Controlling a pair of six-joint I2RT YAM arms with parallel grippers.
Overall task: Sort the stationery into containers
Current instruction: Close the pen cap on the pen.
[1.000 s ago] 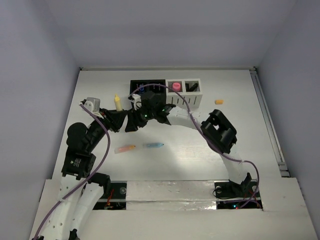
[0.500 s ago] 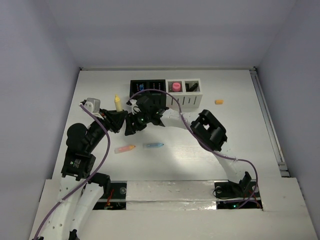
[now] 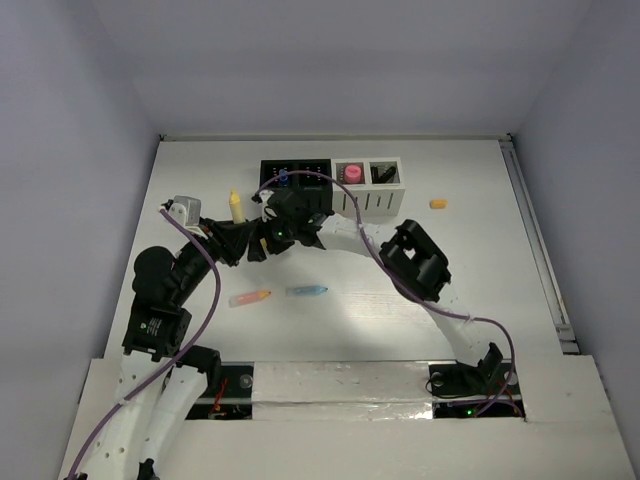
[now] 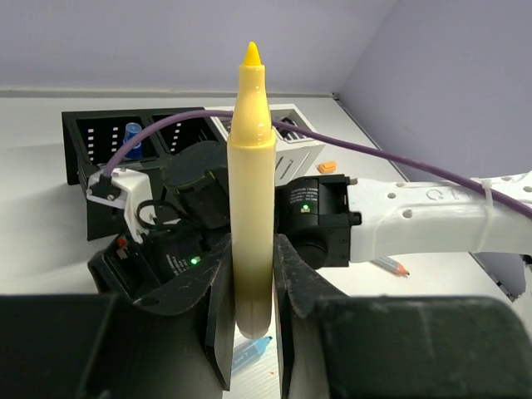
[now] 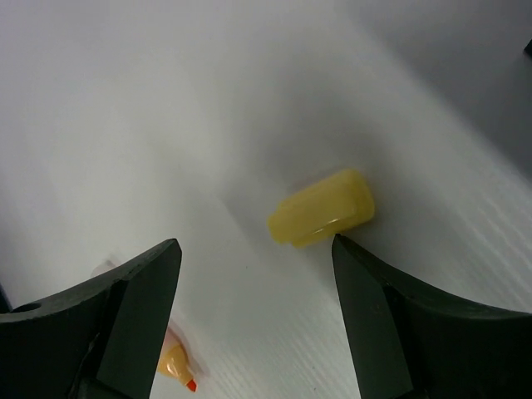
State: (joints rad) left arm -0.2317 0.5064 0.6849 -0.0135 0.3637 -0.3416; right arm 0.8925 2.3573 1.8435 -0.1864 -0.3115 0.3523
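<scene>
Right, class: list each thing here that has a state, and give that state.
Yellow plastic marker: upright, tip up, gripped.
Left claw: shut on that marker.
Right claw: open, empty.
Stubby yellow plastic piece: lying loose on the table.
Blue plastic pen: standing in a black slotted box.

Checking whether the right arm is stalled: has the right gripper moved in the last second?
Yes. The right gripper has shifted a little to the left.
</scene>
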